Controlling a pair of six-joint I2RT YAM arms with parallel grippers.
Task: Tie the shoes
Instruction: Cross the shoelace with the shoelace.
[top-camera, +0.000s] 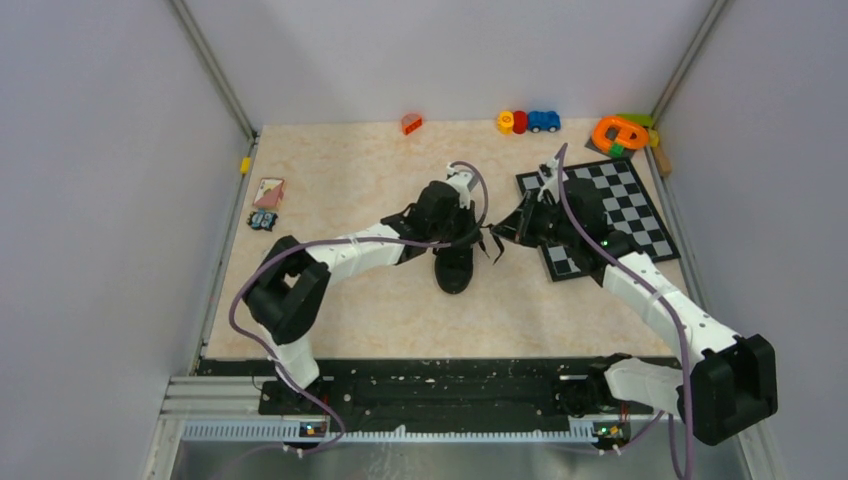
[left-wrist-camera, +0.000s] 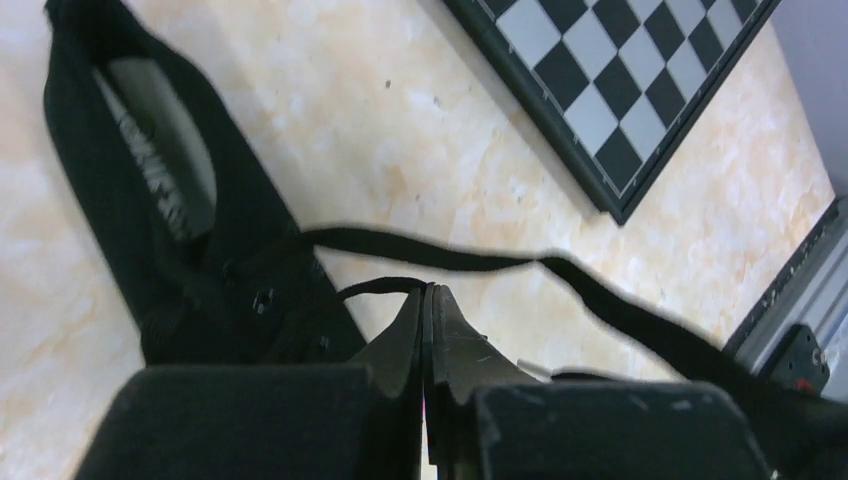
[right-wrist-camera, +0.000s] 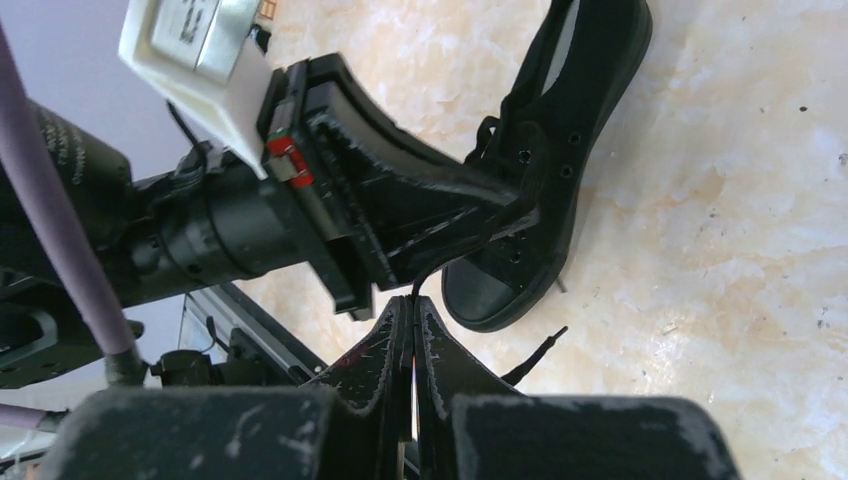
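Note:
A black sneaker (top-camera: 455, 262) lies mid-table, toe toward the near edge; it also shows in the left wrist view (left-wrist-camera: 150, 210) and the right wrist view (right-wrist-camera: 545, 180). My left gripper (top-camera: 470, 222) is over its lacing, shut on a thin black lace (left-wrist-camera: 375, 287) that runs into its fingertips (left-wrist-camera: 428, 295). A second lace (left-wrist-camera: 480, 258) stretches taut rightward. My right gripper (top-camera: 502, 233) sits just right of the shoe, shut on a lace (right-wrist-camera: 422, 283) at its tips (right-wrist-camera: 412, 303). A loose lace end (right-wrist-camera: 535, 355) hangs from the right gripper. The sole is not visible.
A chessboard (top-camera: 600, 215) lies under the right arm, also in the left wrist view (left-wrist-camera: 625, 90). Small toys (top-camera: 528, 121) and an orange ring toy (top-camera: 620, 132) sit along the far edge, a red block (top-camera: 411, 123), and cards (top-camera: 267, 192) at the left.

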